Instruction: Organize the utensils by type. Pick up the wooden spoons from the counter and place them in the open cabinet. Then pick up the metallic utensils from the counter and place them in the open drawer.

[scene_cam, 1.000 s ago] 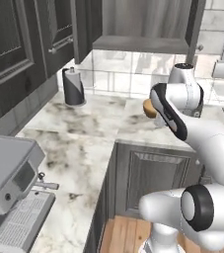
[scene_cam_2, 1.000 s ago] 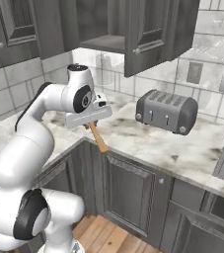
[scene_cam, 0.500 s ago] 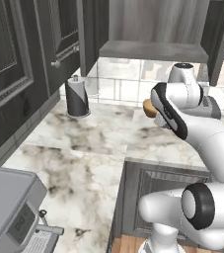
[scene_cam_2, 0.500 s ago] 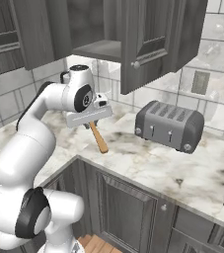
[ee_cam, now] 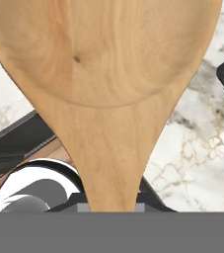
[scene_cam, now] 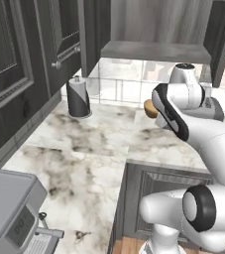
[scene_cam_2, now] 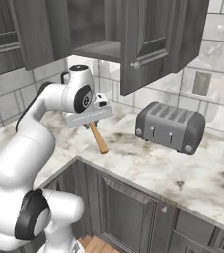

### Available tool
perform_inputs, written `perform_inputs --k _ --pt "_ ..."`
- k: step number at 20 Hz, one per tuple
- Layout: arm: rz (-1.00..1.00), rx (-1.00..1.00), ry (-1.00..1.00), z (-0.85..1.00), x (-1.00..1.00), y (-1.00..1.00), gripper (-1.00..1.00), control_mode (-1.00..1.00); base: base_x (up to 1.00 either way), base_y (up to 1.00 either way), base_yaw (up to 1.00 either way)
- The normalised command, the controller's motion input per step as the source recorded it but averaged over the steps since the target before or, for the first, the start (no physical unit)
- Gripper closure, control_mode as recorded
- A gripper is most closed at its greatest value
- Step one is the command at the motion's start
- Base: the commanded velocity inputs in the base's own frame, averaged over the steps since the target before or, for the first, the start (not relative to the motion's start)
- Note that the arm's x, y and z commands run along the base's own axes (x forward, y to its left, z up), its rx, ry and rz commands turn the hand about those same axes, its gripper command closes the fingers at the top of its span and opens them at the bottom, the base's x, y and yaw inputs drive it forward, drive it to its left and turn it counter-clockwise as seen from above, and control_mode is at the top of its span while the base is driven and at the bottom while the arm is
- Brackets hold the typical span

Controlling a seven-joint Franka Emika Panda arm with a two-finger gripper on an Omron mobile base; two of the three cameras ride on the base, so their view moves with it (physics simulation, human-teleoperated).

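Note:
My gripper is shut on a wooden spoon, held in the air above the white marble counter. The spoon's slim handle slants down and toward the counter's front edge. Its oval bowl looms close in the hand view and peeks out from behind my arm as a tan bowl. Above and just behind the hand stands the open dark grey cabinet, its lighter inner shelf bare. The metallic utensils and the drawer are out of view.
A grey toaster sits on the counter right of the spoon. The cabinet's open door hangs over it. A dark paper-towel holder stands at the back left by tall dark cabinets. A grey appliance occupies the near left corner.
Both base views have shifted as the base drove, bringing the open cabinet and toaster closer. The arm keeps its pose, and the spoon stays in the gripper.

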Motion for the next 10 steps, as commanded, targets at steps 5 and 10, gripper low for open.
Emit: perform_inputs --k 5,10 --pt "0.00 0.00 0.00 0.00 0.00 0.00 1.00 1.00 0.76 0.03 0.00" --pt "0.00 0.00 0.00 0.00 0.00 0.00 1.00 1.00 0.54 -0.02 -0.05"
